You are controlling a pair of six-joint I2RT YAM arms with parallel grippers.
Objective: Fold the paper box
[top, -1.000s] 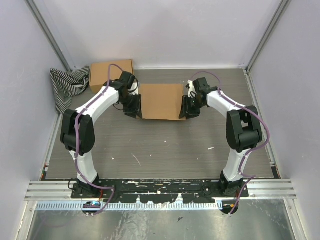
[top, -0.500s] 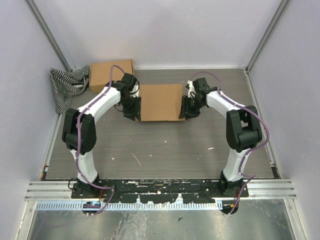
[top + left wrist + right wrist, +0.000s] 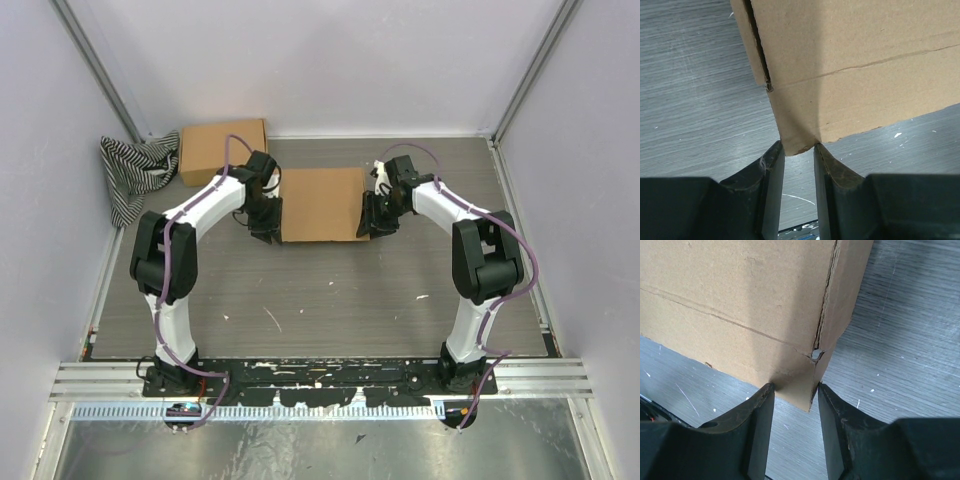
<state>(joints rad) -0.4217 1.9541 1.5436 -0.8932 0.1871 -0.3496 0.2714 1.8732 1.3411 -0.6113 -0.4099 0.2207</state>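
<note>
Toward the far edge of the counter (image 3: 330, 290), about midway between its left and right edges, sits the box (image 3: 320, 203). It already stands as a shallow rectangular shape with a flat brown top. I have my left tool (image 3: 798, 151) on its near-left corner and my right tool (image 3: 794, 389) on its near-right corner. Each tool is closed on the cardboard: in both wrist views the corner fills the gap between the fingers and touches both of them.

I hold it this way, I judge, because the corners are where the walls meet and want to spring apart. At each corner an open slit runs between the side wall and the front panel, and a crease crosses the panel above my fingers. Pinching both corners at once should keep the front wall square and stop the box sliding or twisting, since each arm braces against the other. I cannot tell from these views whether the tabs inside are seated.

By my reckoning the fold is close to done, with only the pressing home of these two corners left. The risk is crushing the thin corner board or lifting the near side off the counter.

A spare box (image 3: 222, 150) sits at the far-left corner, just beside a striped cloth (image 3: 135, 170) along the left edge. Both lie well apart from my work and play no part in it.
</note>
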